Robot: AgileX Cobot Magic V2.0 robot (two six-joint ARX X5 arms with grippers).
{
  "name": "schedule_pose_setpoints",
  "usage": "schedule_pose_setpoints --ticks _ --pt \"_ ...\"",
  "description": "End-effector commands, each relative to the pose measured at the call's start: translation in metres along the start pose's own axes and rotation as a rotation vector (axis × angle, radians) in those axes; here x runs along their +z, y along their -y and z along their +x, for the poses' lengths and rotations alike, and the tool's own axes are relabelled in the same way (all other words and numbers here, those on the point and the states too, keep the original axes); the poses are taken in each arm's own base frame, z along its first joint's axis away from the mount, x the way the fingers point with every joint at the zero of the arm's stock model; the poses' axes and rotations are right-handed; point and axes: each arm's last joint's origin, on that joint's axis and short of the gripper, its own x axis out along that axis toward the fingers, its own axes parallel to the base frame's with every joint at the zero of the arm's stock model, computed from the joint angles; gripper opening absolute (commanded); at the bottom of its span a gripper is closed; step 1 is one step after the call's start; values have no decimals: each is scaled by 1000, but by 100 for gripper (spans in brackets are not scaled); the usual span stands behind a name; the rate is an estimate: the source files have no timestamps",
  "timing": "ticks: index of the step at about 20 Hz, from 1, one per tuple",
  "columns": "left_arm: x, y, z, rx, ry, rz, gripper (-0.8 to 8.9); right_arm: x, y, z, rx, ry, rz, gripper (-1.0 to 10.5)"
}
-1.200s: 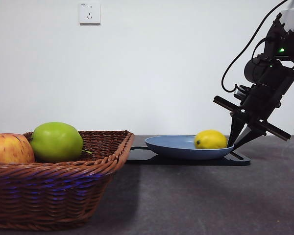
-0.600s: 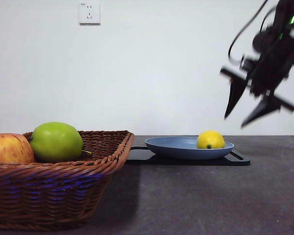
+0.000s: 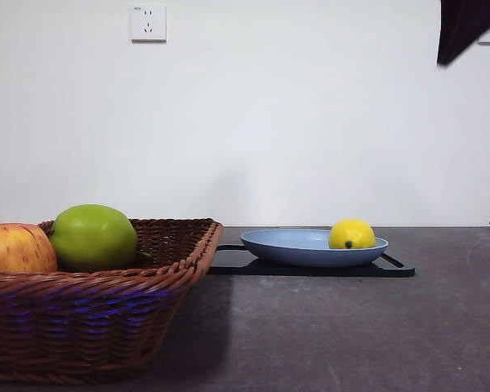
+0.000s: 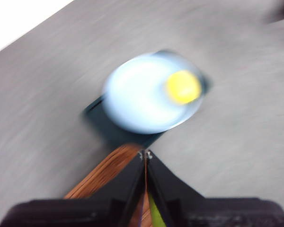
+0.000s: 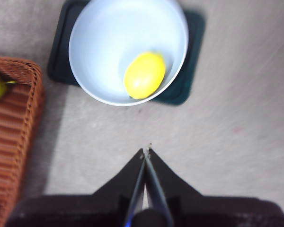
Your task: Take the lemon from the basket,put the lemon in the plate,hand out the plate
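The small bright yellow lemon [image 3: 351, 234] is lying in the matte pale blue round plate [image 3: 287, 243]. The 2 black grippers, left [image 4: 146, 153] and right [image 5: 146, 150], are hovering above with jaws pressed together.

We saw a brown woven wicker basket [image 3: 106, 302], a matt pale blue plate [image 3: 298, 249] on a smooth black tray [image 3: 392, 269], a smooth-skinned lemon [image 3: 351, 234], and a dull grey, finely textured tabletop [image 3: 351, 335].
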Motion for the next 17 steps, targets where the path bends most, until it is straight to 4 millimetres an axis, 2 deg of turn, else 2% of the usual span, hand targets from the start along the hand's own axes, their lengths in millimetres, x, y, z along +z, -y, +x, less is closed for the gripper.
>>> schedule_pose_setpoints --ticks 1,4,7,10,14,17 --pt "-5 -20 4 -5 -37 -32 6 -14 -19 -18 -60 61 -82 2" --pt "-29 -40 2 -29 -6 -95 6 -41 -41 -32 -61 216 -142 2" --pt "-69 -45 -5 -34 78 -130 6 -73 -50 -29 -59 376 -174 2" --pt "-112 -40 -12 14 163 -163 6 -104 -50 -10 -22 484 -192 3" --pt "-183 -20 -14 33 309 -235 6 -149 -45 28 47 609 -204 3" --pt "-220 -10 -12 35 403 -283 6 -177 -38 57 68 649 -193 3"
